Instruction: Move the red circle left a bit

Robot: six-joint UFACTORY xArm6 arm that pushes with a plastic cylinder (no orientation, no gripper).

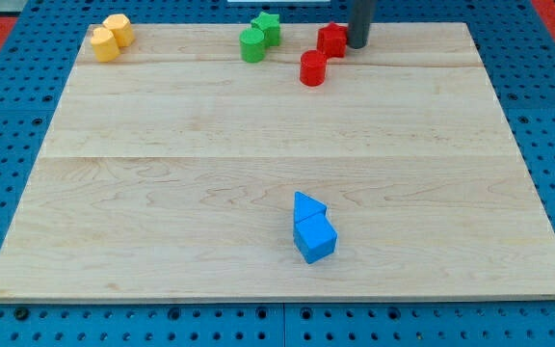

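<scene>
red circle block (313, 68), a short red cylinder, sits near the view's top edge of the pale wooden bench (258, 145), a little right of centre. just above and to its right is a second red block (332, 40) whose shape i cannot make out. my tip (357, 44), the end of a dark rod tool that holds nothing, touches or nearly touches that second block's right side. left of them stand a green cylinder (252, 45) and green star (267, 27). two yellow blocks (111, 38) occupy the top left corner; two blue blocks (312, 227) sit touching near the bottom.
</scene>
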